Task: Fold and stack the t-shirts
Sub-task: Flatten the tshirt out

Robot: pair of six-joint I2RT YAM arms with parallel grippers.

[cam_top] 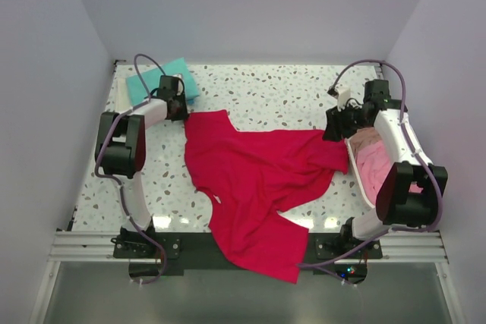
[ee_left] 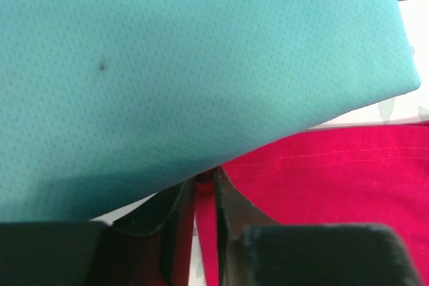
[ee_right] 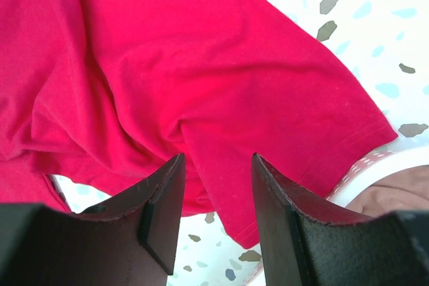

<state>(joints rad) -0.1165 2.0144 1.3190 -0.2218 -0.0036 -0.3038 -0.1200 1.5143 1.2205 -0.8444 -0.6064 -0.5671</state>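
T-shirt [cam_top: 258,172], crimson and rumpled, sprawls unfolded

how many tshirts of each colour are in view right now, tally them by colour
red t-shirt: 1
teal t-shirt: 1
pink t-shirt: 1 seen, bunched at the right; more may be hidden under it
brown t-shirt: 1
cream t-shirt: 1
total: at least 5 in view

**user1:** what's sitting on that speckled surface [cam_top: 273,89] right now?

**user2:** red tee [cam_top: 258,172] is sprawling crumpled across the middle and hanging over the near edge. Folded teal tee [cam_top: 152,81] is lying far left, and the white basket [cam_top: 355,166] is sitting on the right.
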